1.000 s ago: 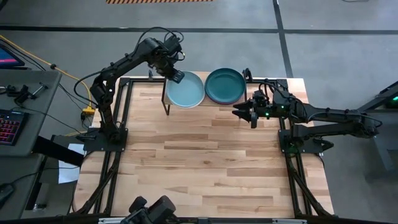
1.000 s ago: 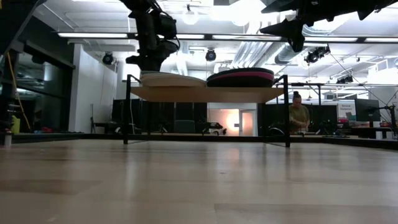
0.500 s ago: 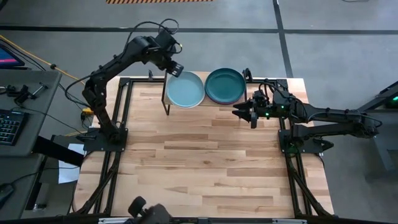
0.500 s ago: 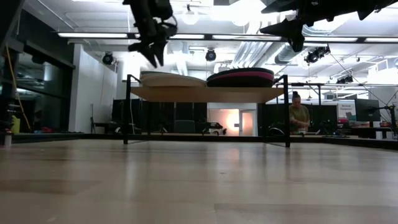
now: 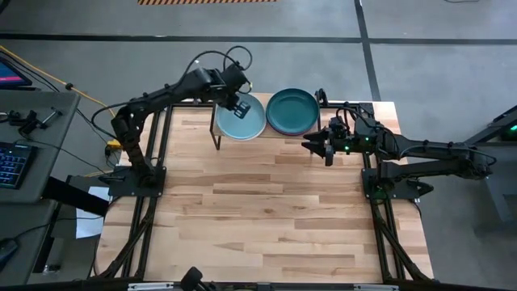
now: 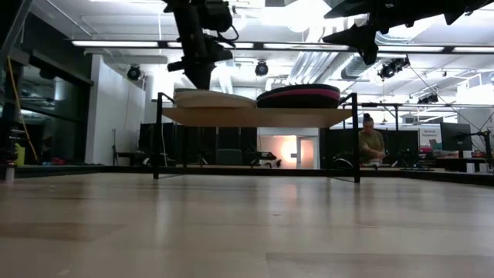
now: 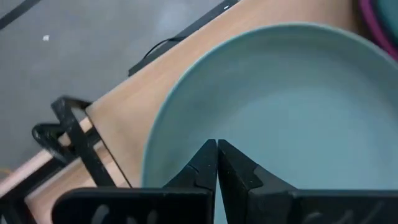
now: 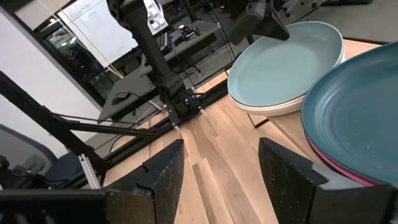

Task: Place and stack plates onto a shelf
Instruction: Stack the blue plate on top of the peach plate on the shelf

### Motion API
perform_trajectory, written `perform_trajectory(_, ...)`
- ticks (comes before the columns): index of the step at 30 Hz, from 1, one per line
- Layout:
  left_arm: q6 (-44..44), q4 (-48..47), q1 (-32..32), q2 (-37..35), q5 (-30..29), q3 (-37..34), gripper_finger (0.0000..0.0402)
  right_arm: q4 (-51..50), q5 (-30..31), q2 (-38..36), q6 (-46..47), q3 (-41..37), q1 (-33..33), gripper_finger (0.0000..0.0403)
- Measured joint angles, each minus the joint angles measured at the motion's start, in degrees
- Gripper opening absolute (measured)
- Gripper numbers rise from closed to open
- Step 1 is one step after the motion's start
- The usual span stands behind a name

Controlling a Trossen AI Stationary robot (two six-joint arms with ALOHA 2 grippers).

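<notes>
**Two plate stacks on the shelf**

Two stacks are seen side by side on the shelf (image 5: 218, 132) at the table's far edge: pale blue-green plate (image 5: 242, 117) topmost on one, dark teal plate (image 5: 292, 111) on the other. The left gripper (image 5: 240, 105), fingers pressed together, is held above the blue-green plate. The right gripper (image 5: 311, 145), fingers spread, is held beside the shelf's right end.

Workshop surroundings around the butcher-block tabletop (image 5: 266, 210)

At the high view's left edge sits a grey desk (image 5: 32, 121) with a backlit keyboard (image 5: 11, 166); a yellow cable (image 5: 56, 79) crosses the floor above it. In the low view, a person (image 6: 371, 143) stands at right behind the table, under ceiling strip lights (image 6: 116, 43).
</notes>
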Motion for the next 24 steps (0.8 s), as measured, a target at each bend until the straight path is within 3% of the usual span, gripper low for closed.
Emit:
perform_trajectory(6,-4.89,3.00,-0.76,-0.62,-1.37,-4.07,0.0001,-0.02,-0.02,0.00,-0.01,0.00,0.00,0.0188)
perform_trajectory(19,-10.46,5.20,-3.65,-1.38,-9.98,-7.57,0.0000,-0.04,0.44,0.00,-0.37,0.00,0.00,0.0188)
perform_trajectory(24,-12.00,6.02,-4.64,-1.38,-10.27,-8.40,0.0000,-0.28,0.44,0.00,-0.44,0.00,0.00,0.0188)
